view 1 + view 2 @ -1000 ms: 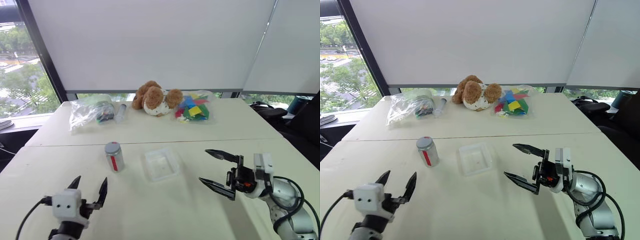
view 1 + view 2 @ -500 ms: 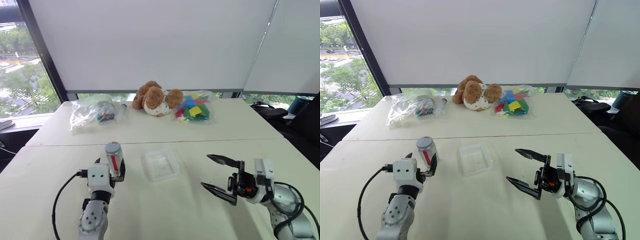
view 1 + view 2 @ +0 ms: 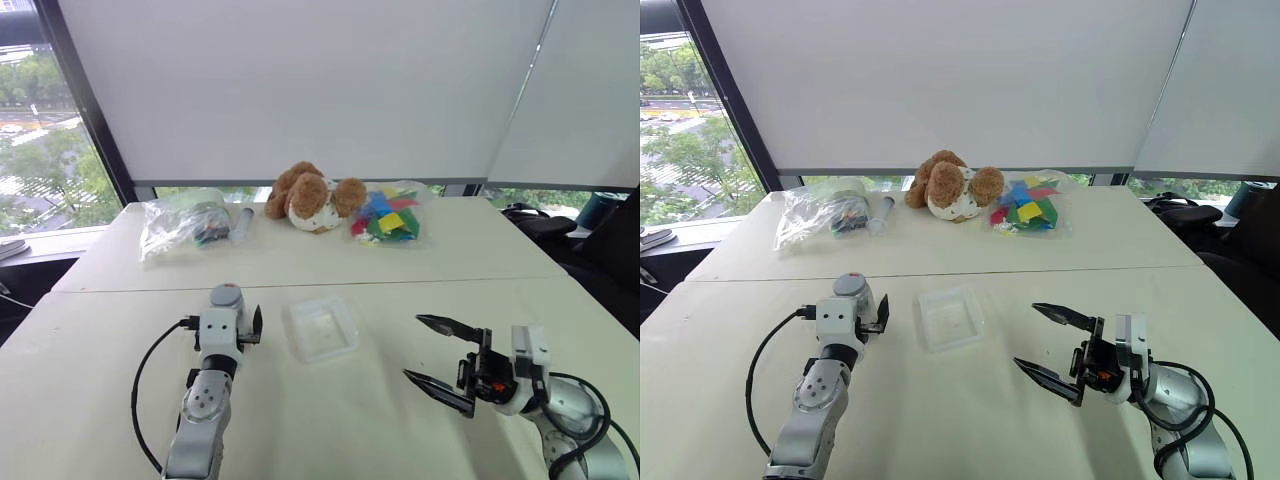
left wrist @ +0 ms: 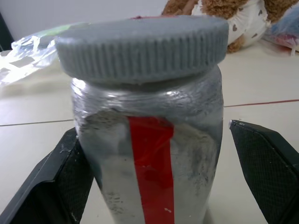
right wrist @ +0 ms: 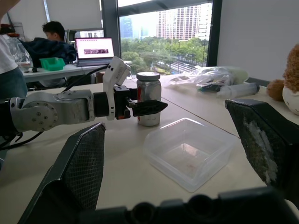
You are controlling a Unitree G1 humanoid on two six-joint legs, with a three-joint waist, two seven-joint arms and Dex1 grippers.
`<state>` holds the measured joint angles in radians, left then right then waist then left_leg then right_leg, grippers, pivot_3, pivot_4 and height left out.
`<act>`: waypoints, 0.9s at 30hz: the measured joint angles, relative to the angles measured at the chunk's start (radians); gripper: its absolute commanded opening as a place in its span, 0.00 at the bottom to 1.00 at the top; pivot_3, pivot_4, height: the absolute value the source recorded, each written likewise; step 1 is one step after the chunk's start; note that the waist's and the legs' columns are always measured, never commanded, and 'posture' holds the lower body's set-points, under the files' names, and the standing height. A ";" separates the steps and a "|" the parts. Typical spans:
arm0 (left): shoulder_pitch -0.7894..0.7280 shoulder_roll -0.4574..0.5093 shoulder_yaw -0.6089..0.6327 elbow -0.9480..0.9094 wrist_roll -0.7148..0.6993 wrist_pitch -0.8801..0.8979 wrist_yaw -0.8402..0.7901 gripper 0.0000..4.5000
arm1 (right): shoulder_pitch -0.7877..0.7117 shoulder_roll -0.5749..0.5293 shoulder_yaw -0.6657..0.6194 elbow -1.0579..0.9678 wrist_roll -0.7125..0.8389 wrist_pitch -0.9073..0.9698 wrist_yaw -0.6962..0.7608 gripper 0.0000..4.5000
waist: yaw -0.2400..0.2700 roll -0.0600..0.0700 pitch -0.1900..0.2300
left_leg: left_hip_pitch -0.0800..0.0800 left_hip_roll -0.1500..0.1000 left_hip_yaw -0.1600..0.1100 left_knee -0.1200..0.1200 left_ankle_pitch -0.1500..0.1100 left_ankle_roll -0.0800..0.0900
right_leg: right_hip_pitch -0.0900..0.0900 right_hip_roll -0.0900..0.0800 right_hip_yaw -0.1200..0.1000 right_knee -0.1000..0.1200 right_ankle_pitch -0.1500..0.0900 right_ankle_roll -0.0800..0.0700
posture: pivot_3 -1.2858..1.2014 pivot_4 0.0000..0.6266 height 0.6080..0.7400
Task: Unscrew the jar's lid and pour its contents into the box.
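From the head, the jar stands upright on the counter between the left end effector fingers, left of the box; a second ago that end effector hung well short, nearer the front edge. The left wrist shows one finger touching the jar, the other just apart, lid on. The right wrist shows the right end effector wide open, empty.

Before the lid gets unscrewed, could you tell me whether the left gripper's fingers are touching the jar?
Only one is. In the left wrist view one finger meets the jar, the other stands off with table between.
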<state>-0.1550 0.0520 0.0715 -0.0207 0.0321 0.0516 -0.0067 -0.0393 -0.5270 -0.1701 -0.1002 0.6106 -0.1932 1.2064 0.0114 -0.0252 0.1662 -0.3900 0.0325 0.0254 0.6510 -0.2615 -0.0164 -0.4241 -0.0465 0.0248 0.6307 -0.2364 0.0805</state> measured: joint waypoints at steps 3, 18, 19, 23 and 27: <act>-0.001 0.006 0.001 0.006 -0.008 -0.002 -0.008 0.50 | 0.000 0.000 0.001 -0.024 -0.002 0.006 -0.022 1.00 | 0.000 0.000 0.000 | 0.000 0.000 0.000 0.000 0.000 0.000 | 0.000 0.000 0.000 0.000 0.000 0.000 | 0.52 0.24 1.00; 0.001 0.649 0.137 -0.203 -0.657 0.250 -0.887 0.50 | -0.172 -0.125 0.050 -0.363 0.141 0.528 -0.376 1.00 | -0.005 0.002 0.000 | 0.000 0.001 0.001 0.000 0.000 0.000 | 0.000 -0.004 -0.001 0.000 -0.002 -0.004 | 0.52 0.24 1.00; -0.019 0.669 0.108 -0.208 -0.657 0.281 -0.920 0.50 | -0.230 -0.119 0.071 -0.381 0.189 0.605 -0.424 1.00 | -0.006 0.002 0.000 | 0.000 0.000 0.001 0.000 0.000 0.000 | -0.001 -0.004 -0.001 0.000 -0.002 -0.004 | 0.52 0.24 1.00; -0.098 0.648 0.017 -0.220 -0.652 0.330 -0.955 0.50 | -0.440 -0.043 0.158 -0.404 0.292 0.809 -0.573 1.00 | -0.008 0.002 0.001 | -0.003 0.001 0.000 -0.001 0.000 0.000 | -0.003 -0.002 -0.001 0.000 -0.002 -0.004 | 0.52 0.24 1.00; -0.153 0.593 -0.054 -0.238 -0.621 0.335 -0.938 0.50 | -0.584 0.038 0.243 -0.398 0.319 0.954 -0.702 1.00 | -0.010 0.002 0.001 | -0.003 0.001 -0.001 -0.002 0.000 0.000 | -0.003 0.000 -0.001 0.000 -0.002 -0.004 | 0.52 0.24 1.00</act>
<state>-0.3078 0.6446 0.0174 -0.2592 -0.5890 0.3863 -0.9445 -0.6237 -0.4891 0.0725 -0.4983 0.9298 0.7608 0.5040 0.0019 -0.0231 0.1673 -0.3925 0.0334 0.0248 0.6489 -0.2614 -0.0163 -0.4275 -0.0469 0.0240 0.6306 -0.2382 0.0769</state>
